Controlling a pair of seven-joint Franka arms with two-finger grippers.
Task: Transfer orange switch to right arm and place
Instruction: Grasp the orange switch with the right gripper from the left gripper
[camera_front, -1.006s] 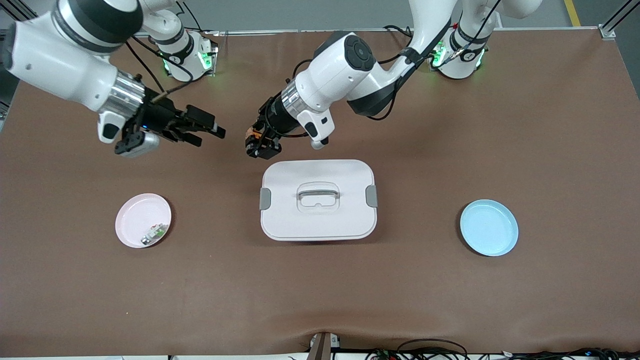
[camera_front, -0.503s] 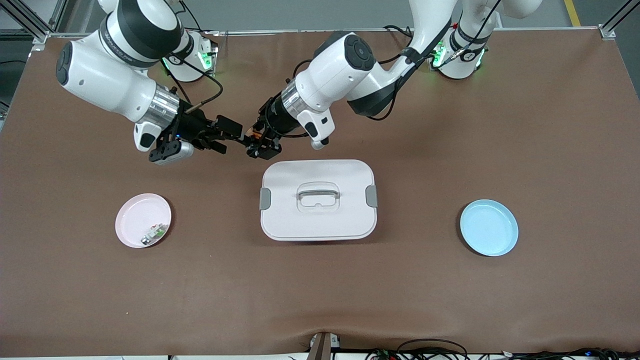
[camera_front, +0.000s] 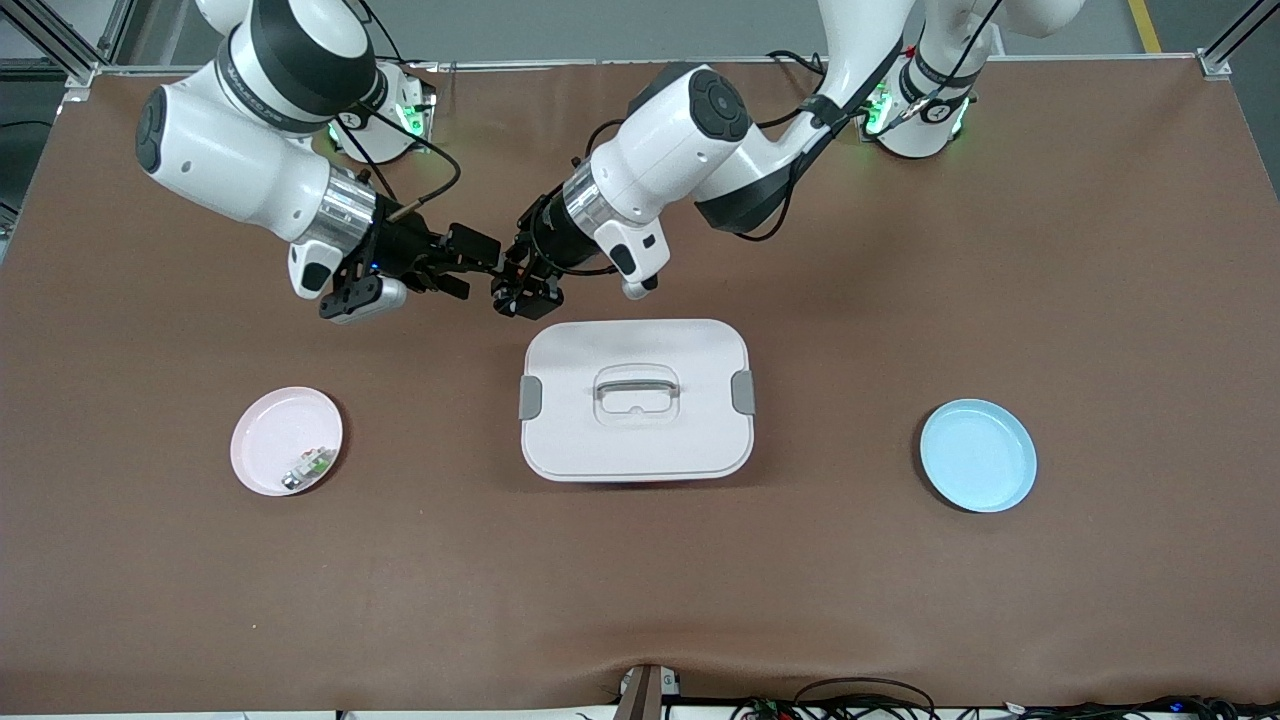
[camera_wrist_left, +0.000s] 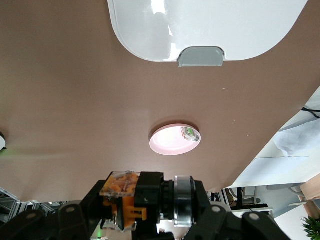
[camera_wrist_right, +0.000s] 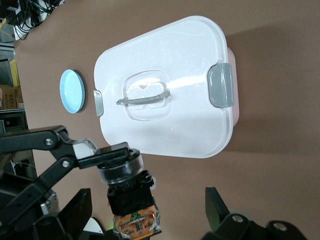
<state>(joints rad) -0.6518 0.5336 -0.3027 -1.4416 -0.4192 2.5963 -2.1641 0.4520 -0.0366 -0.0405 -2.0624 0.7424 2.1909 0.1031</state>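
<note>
- Pink plate (camera_front: 286, 441) on the desk (camera_front: 640, 600) toward the right arm's end, w/ a small green-and-white part (camera_front: 308, 466) in it, at the rim nearest the front camera.
- Right arm (camera_front: 240, 160) reaches in from its base at the upper corner; right tool (camera_front: 470, 268) hangs over bare desk just beside the box's upper corner. In the right wrist view its two fingers (camera_wrist_right: 75, 212) stand wide apart, one on each side of the switch, not touching it.
- Orange switch (camera_wrist_right: 131, 192) is up in the air betw. the two tools, over the desk just past the box's edge nearest the robot bases. Left wrist view shows it clamped: black body, silver ring, orange end (camera_wrist_left: 125, 195).
- Left tool (camera_front: 520, 290) closed on the switch, tip to tip w/ the right tool. Left arm (camera_front: 690, 130) comes in from its base at the other upper corner.
- White lidded box (camera_front: 637, 400), mid-desk, grey latches on both ends, handle on top, lid on.
- Blue plate (camera_front: 978, 455) toward the left arm's end, about as near the front camera as the pink plate.
</note>
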